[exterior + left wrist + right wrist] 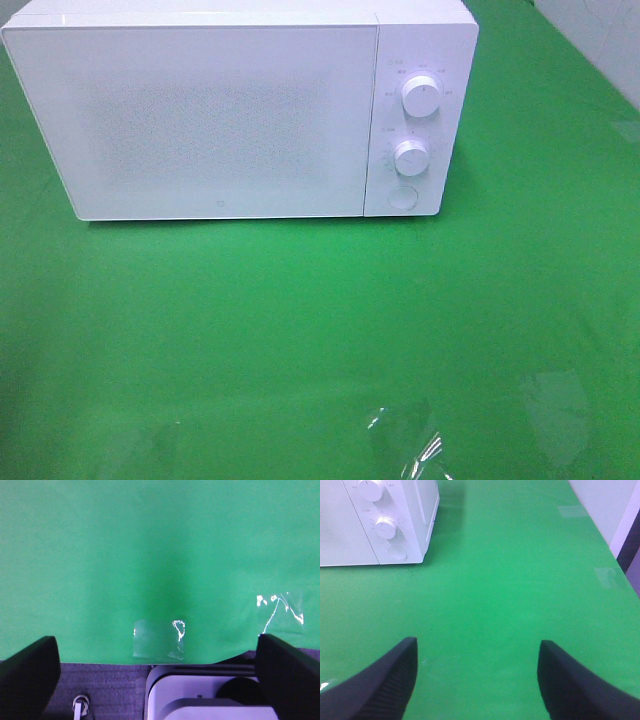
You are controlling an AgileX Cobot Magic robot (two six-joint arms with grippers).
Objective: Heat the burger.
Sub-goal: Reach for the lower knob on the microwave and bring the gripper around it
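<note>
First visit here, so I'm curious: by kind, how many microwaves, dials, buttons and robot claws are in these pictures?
Microwave: 1
Dials: 2
Round button: 1
Claws: 2, the left gripper and the right gripper
Total: 6

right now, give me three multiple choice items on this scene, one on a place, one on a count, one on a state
1. Where does the microwave stand on the green table in the high view?
A. at the far side, left of centre
B. at the near edge
C. in the near right corner

2. How many knobs sit above the round button?
A. one
B. two
C. four

3. The microwave's door is
A. swung wide open
B. taken off
C. shut

Answers:
1 A: it fills the top of the high view, with green cloth in front of it.
2 B: two white knobs sit one above the other.
3 C: the door lies flush with the front, with no gap showing.
</note>
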